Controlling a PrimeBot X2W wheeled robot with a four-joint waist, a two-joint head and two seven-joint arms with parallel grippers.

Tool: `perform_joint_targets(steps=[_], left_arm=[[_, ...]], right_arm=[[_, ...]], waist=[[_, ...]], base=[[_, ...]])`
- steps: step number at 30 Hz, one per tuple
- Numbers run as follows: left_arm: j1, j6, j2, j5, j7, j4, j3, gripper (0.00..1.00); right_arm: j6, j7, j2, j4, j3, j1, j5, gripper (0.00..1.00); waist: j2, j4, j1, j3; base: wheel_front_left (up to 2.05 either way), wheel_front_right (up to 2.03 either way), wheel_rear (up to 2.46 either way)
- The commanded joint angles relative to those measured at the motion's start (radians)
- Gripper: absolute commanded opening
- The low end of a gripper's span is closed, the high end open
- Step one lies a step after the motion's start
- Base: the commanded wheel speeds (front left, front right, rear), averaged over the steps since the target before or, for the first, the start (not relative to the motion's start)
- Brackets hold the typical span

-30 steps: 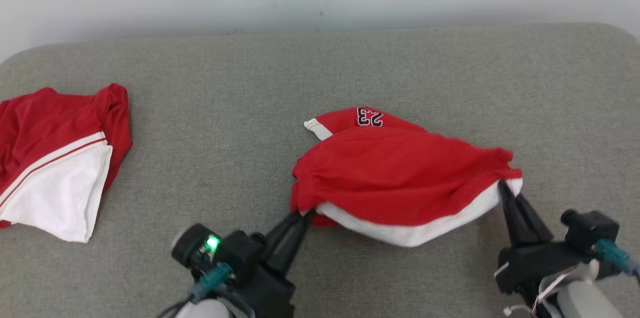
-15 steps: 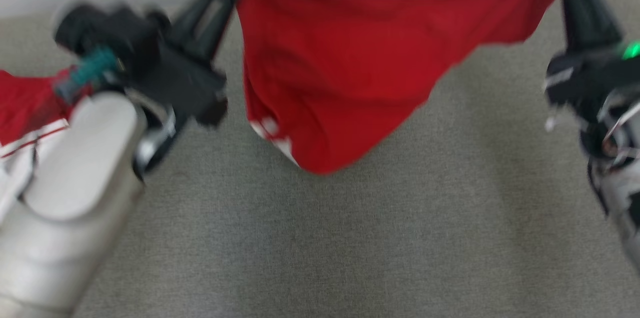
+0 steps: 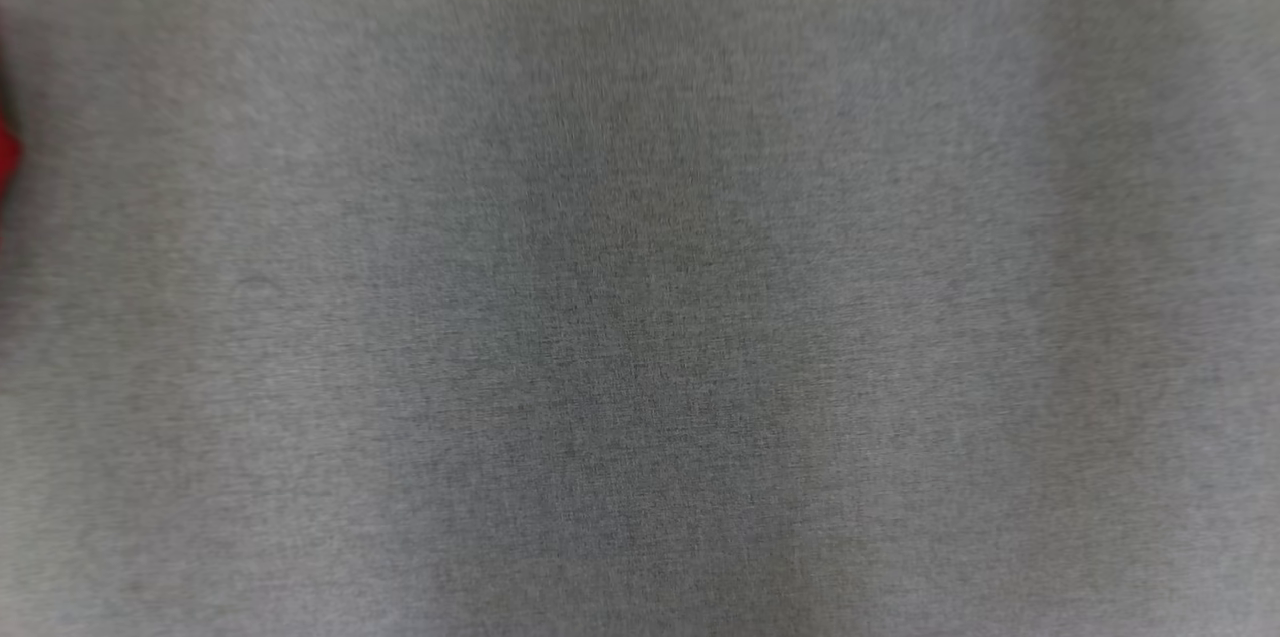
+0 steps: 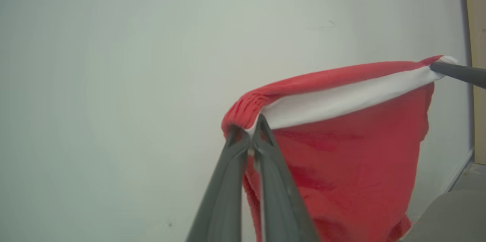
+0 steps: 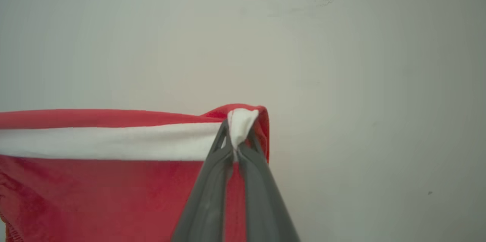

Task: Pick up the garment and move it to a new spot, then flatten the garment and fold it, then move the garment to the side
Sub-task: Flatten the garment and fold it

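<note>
We look down on a blurred grey surface [image 3: 640, 277]. Against the pale wall [image 4: 114, 82], the red garment [image 4: 353, 158] hangs at the centre right of our left wrist view, its white band [image 4: 341, 101] pulled taut. Our left gripper [image 4: 248, 132] is clamped on one end of the band. Our right gripper [image 5: 237, 139] is clamped on the other end, mid-frame.

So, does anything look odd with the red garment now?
Nothing is damaged. The red garment hangs from its white band, stretched between the left claw and the right claw. Only the edge bunches a little at the left claw.
</note>
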Motion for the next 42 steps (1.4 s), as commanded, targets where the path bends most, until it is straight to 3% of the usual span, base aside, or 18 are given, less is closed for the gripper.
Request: perform_joint_targets(steps=[1, 7, 12, 18, 24, 27, 31, 36, 37, 42], left_arm=[[-0.039, 0.004, -0.005, -0.022, 0.003, 0.022, 0.0, 0.0], [-0.211, 0.004, -0.02, -0.053, 0.019, 0.153, -0.023, 0.0], [-0.284, 0.004, -0.042, -0.076, 0.008, 0.245, -0.057, 0.0], [-0.293, 0.003, -0.076, -0.126, -0.035, 0.292, -0.1, 0.0], [-0.239, 0.003, -0.098, -0.176, -0.09, 0.296, -0.129, 0.0], [-0.174, 0.003, -0.112, -0.215, -0.102, 0.277, -0.129, 0.0], [-0.055, 0.003, -0.087, -0.225, -0.117, 0.219, -0.104, 0.0], [0.309, 0.09, -0.051, -0.143, -0.116, -0.058, 0.038, 0.0], [0.309, 0.09, -0.051, -0.143, -0.116, -0.058, 0.038, 0.0], [0.657, 0.157, -0.04, -0.093, -0.117, -0.276, 0.107, 0.0]], right_arm=[[-0.003, 0.0, 0.008, 0.03, 0.003, -0.045, -0.014, 0.0], [-0.003, -0.007, 0.041, 0.205, 0.031, -0.245, -0.053, 0.0], [-0.003, -0.021, 0.068, 0.29, 0.057, -0.322, -0.065, 0.0], [-0.003, -0.039, 0.1, 0.338, 0.089, -0.353, -0.032, 0.0], [-0.003, -0.055, 0.082, 0.332, 0.147, -0.308, 0.008, 0.0], [-0.003, -0.07, 0.072, 0.302, 0.173, -0.249, 0.047, 0.0], [-0.002, -0.109, 0.041, 0.216, 0.208, -0.113, 0.116, 0.0], [-0.003, -0.163, -0.045, 0.033, 0.264, 0.21, 0.232, 0.0], [-0.003, -0.163, -0.045, 0.033, 0.264, 0.21, 0.232, 0.0], [-0.002, -0.197, -0.124, -0.115, 0.286, 0.485, 0.301, 0.0]], waist=[[-0.0003, -0.015, -0.0004, 0.093], [-0.0003, -0.033, -0.0004, 0.124], [-0.0003, -0.045, -0.0004, 0.157], [-0.0003, -0.041, -0.0004, 0.187], [-0.0003, -0.023, -0.0004, 0.198], [-0.0003, -0.019, -0.0004, 0.192], [-0.0003, -0.02, -0.0004, 0.161], [-0.0003, -0.036, -0.0004, 0.077], [-0.0003, -0.036, -0.0004, 0.077], [-0.0003, -0.044, -0.0004, 0.001]], base=[[0.0, 0.0, 0.0], [0.0, 0.0, 0.0], [0.0, 0.0, 0.0], [0.0, 0.0, 0.0], [0.0, 0.0, 0.0], [0.0, 0.0, 0.0], [0.0, 0.0, 0.0], [0.0, 0.0, 0.0], [0.0, 0.0, 0.0], [0.0, 0.0, 0.0]])
